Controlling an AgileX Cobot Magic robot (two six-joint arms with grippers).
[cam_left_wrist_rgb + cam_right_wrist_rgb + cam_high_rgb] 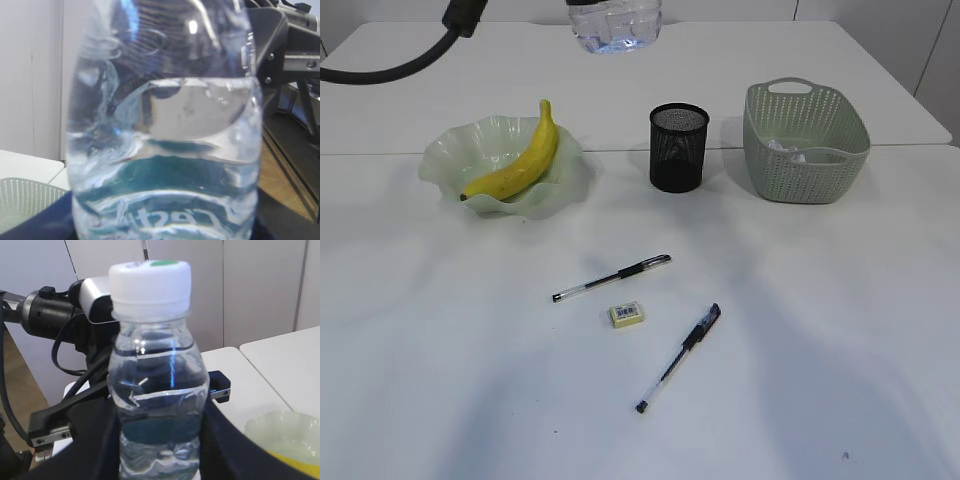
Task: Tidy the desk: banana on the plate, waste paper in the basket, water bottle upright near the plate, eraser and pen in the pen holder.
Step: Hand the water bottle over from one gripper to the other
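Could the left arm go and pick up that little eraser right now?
Probably not yet. Nothing lies over the eraser, which sits between the two pens, but the water bottle fills the space right in front of the left end effector, held up off the desk, so it looks busy.

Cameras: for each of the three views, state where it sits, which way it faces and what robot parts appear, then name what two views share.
Exterior view: raised in front of the desk, slanting down at plate, banana, pen holder and basket; a black arm cable shows top left.
Left wrist view: faces the water bottle from very close; the other arm's dark structure shows behind.
Right wrist view: level with the upright bottle's white cap; the other arm's black pincer brackets the bottle.
Shared: both wrist views show the bottle.
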